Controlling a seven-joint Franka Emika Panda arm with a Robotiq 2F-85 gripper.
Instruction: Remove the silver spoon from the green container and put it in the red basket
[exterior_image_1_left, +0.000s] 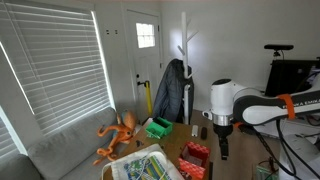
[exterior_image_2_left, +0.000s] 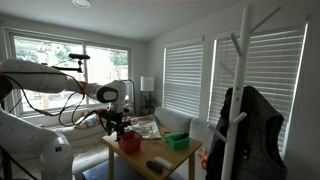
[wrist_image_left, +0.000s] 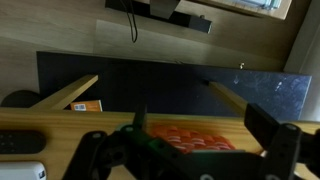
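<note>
Gripper (exterior_image_1_left: 222, 148) hangs just beside the red basket (exterior_image_1_left: 195, 155), which is near the right end of the table (exterior_image_1_left: 172, 148). Green container (exterior_image_1_left: 158, 128) sits apart, further left. In the wrist view the fingers (wrist_image_left: 272, 135) are spread wide, nothing pinched afaict. Silver spoon? Can't pick it out tbh, maybe that thin sliver (wrist_image_left: 140, 120). Worry imo: if it's leaning on the rim or snagged, lifting away flicks it out. Basket looks light too, so one nudge could shove it off the edge.
</note>
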